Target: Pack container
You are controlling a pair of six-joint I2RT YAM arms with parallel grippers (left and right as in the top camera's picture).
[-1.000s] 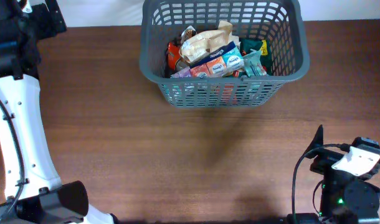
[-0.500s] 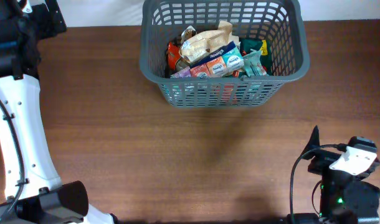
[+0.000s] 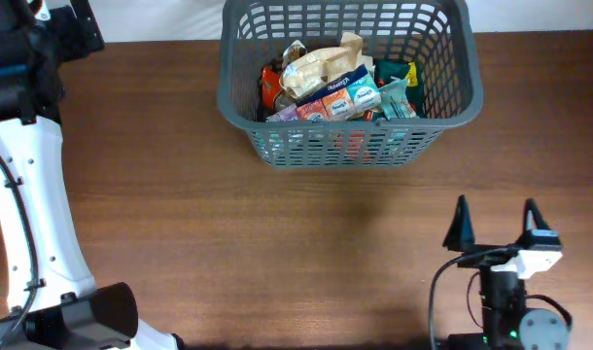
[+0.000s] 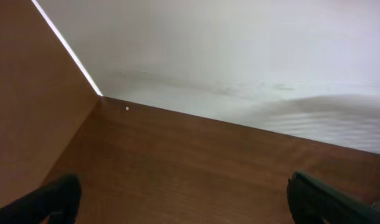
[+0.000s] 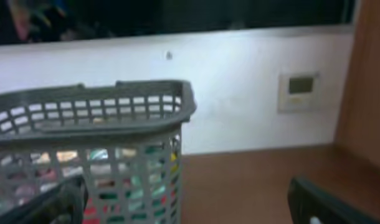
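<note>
The dark grey lattice container stands at the back middle of the table, filled with several snack packets. It also shows in the right wrist view, with coloured packets behind its slots. My right gripper is open and empty at the front right, its fingers pointing toward the container from well short of it. In its own view its fingertips are wide apart. My left gripper is open and empty over bare table near the far left corner; the overhead view shows its arm and part of the gripper.
The white left arm and its base occupy the left edge. A white wall with a wall plate lies behind the table. Bare wood stretches between the container and the front edge.
My right gripper has turned so both open fingers now point toward the container. The container, the packets and the left arm have not moved.
</note>
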